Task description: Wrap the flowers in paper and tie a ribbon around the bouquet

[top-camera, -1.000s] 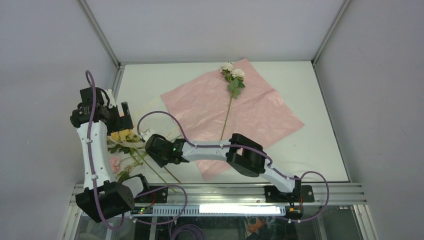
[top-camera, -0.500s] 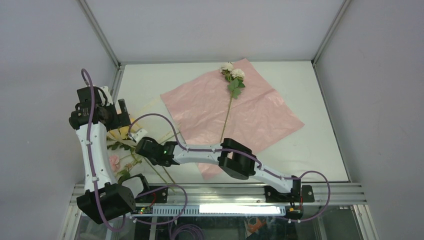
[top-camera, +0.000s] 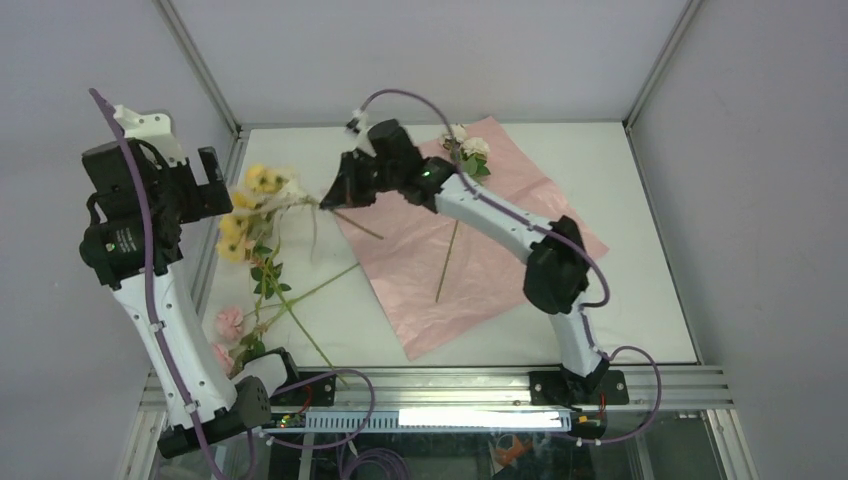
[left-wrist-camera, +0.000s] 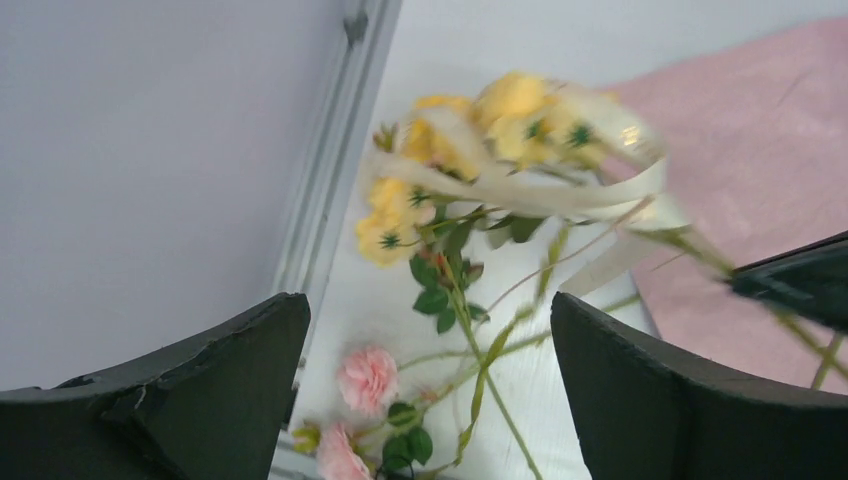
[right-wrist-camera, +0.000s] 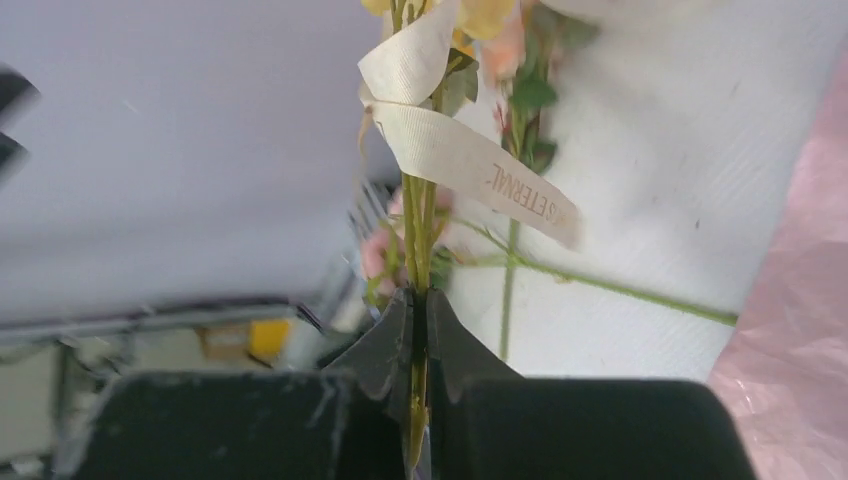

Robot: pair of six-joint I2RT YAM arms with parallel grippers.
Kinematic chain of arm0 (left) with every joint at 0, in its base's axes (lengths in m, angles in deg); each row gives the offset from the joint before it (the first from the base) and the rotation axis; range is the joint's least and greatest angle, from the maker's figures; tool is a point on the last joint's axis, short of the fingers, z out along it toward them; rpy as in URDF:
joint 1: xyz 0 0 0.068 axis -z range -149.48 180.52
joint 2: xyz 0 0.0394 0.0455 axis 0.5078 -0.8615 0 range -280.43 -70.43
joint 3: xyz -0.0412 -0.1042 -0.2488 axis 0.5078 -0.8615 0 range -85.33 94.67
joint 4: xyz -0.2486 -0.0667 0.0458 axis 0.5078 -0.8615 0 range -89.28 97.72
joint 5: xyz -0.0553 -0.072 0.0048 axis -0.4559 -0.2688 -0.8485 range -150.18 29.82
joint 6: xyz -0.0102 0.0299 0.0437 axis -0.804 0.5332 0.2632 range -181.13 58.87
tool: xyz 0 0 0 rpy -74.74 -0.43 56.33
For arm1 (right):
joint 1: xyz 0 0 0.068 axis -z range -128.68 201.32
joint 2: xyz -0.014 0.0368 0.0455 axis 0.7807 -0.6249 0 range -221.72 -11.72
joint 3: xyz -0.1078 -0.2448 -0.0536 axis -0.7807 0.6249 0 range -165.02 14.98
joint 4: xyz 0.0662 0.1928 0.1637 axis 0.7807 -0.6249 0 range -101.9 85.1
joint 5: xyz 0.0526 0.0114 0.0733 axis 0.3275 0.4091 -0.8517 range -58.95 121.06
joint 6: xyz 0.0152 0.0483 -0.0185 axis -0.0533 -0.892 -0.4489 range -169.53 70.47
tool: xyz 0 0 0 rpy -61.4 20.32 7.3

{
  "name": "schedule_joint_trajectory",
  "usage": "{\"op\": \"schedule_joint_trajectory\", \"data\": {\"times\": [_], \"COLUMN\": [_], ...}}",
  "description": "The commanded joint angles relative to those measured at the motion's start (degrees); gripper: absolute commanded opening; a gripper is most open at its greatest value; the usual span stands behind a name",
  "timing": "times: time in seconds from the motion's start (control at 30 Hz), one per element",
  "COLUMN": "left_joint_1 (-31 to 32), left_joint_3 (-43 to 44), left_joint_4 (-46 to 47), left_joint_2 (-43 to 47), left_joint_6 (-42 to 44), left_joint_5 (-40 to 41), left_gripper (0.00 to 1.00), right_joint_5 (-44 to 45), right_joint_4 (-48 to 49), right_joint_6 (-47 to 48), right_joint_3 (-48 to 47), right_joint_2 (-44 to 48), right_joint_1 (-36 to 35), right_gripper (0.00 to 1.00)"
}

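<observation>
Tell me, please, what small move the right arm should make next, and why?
Probably carry the yellow flowers rightward and lower them onto the paper beside the white flower. The right gripper is shut on their stems, holding them lifted with the blooms left of the paper, and the ribbon is draped over them.

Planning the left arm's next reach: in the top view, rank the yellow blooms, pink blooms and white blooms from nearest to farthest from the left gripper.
1. Yellow blooms, close beside the left gripper.
2. Pink blooms, near edge, left side.
3. White blooms, far corner of the paper.
</observation>
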Motion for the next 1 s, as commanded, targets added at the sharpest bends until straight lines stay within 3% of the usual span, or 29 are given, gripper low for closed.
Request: {"op": "schedule_joint_trajectory", "data": {"times": [0.0,0.13,0.23,0.3,0.43,0.6,0.7,0.77,0.83,0.97], "left_joint_1": [0.2,0.2,0.2,0.3,0.2,0.3,0.4,0.4,0.5,2.4], "left_joint_3": [10.3,8.6,2.7,-3.6,-11.0,-11.3,-9.4,-9.9,-11.6,-17.8], "left_joint_4": [-3.6,-4.0,-5.8,-6.6,-7.1,-13.9,-18.8,-19.6,-20.1,-20.6], "left_joint_2": [0.7,1.7,2.2,2.9,1.6,0.4,-0.4,-0.7,-0.5,1.4], "left_joint_6": [0.8,0.8,-1.4,-3.3,-3.4,18.5,29.6,35.4,43.9,58.4], "left_joint_5": [-4.2,-5.5,-6.1,-10.6,-15.8,-26.4,-27.6,-28.0,-29.4,-35.3], "left_gripper": [0.98,0.98,0.97,0.95,0.82,0.85,0.89,0.88,0.88,0.93], "right_joint_5": [-3.8,-4.4,-4.0,-2.3,-1.7,-3.2,-4.1,-5.2,-5.3,-5.1], "right_joint_4": [15.7,14.0,16.4,17.8,17.9,8.0,-12.8,-20.8,-21.6,-16.4], "right_joint_6": [-19.1,-19.1,-20.9,-21.1,-20.7,-9.8,4.7,13.9,17.6,16.4], "right_joint_3": [8.2,5.9,7.5,9.6,11.5,8.9,1.0,-0.6,2.8,12.1], "right_joint_2": [7.1,3.8,4.9,6.3,6.4,6.9,6.1,6.9,9.4,13.4], "right_joint_1": [3.4,0.8,0.4,0.5,0.2,-0.3,-0.7,-1.3,-1.5,-1.2], "right_gripper": [0.0,0.0,0.0,0.0,0.0,0.0,0.0,0.0,0.0,0.0]}}
